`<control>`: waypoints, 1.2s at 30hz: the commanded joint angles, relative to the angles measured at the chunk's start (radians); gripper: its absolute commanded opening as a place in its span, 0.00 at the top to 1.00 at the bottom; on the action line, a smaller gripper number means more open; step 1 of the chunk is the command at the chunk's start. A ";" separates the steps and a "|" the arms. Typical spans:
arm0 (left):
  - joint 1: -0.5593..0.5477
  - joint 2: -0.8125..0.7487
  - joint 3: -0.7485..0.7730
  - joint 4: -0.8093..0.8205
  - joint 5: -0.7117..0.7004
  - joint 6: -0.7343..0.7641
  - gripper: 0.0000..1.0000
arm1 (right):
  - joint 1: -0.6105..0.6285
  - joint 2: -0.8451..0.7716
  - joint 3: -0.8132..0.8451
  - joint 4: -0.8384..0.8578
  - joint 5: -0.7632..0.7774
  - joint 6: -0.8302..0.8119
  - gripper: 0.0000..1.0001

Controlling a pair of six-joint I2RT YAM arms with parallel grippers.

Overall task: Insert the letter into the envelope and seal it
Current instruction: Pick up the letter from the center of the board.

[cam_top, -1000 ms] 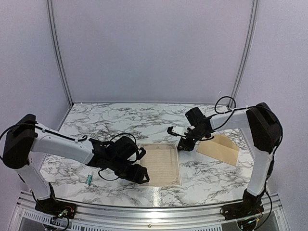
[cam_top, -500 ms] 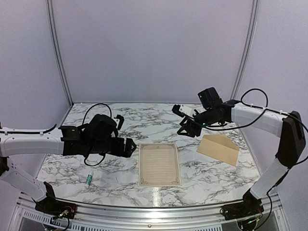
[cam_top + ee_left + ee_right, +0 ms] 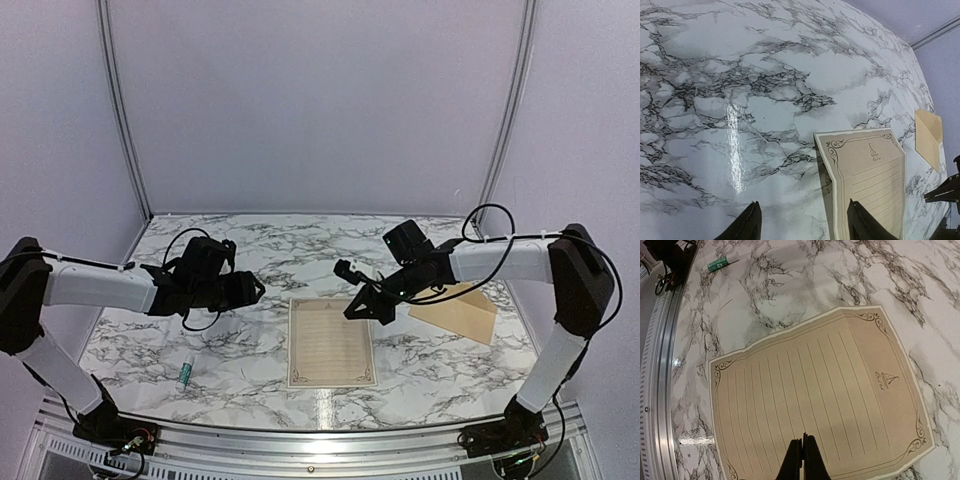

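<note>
My right end effector [image 3: 803, 440], pinched together, hides part of the letter's [image 3: 815, 395] 3 o'clock edge. My left end effector [image 3: 802, 225] gapes apart. My right arm [image 3: 500, 262] overlaps the envelope [image 3: 465, 315].

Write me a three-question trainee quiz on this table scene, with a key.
1. True or false: the letter lies flat on the table, outside the envelope.
2. The right tool is: A wide open; B shut; C gripping the envelope.
3. Fill in: the small green-and-white tube lies on the ___ arm's side.
Key: 1 true; 2 B; 3 left.
</note>
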 commanded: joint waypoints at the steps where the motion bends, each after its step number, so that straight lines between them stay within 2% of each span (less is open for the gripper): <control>1: -0.013 0.060 0.001 0.124 0.144 -0.078 0.40 | 0.015 0.042 0.010 0.089 -0.010 0.023 1.00; 4: -0.032 0.113 0.022 0.128 0.202 -0.092 0.40 | 0.021 0.072 0.024 0.096 -0.021 0.028 1.00; 8: -0.048 0.173 0.049 0.131 0.253 -0.121 0.40 | 0.073 0.117 0.061 0.071 0.038 0.005 1.00; 23: -0.073 0.287 0.109 0.151 0.259 -0.131 0.40 | 0.098 0.240 0.081 0.038 0.125 0.000 1.00; 36: -0.056 0.364 0.194 0.185 0.324 -0.114 0.43 | 0.099 0.253 0.072 0.020 0.132 -0.026 1.00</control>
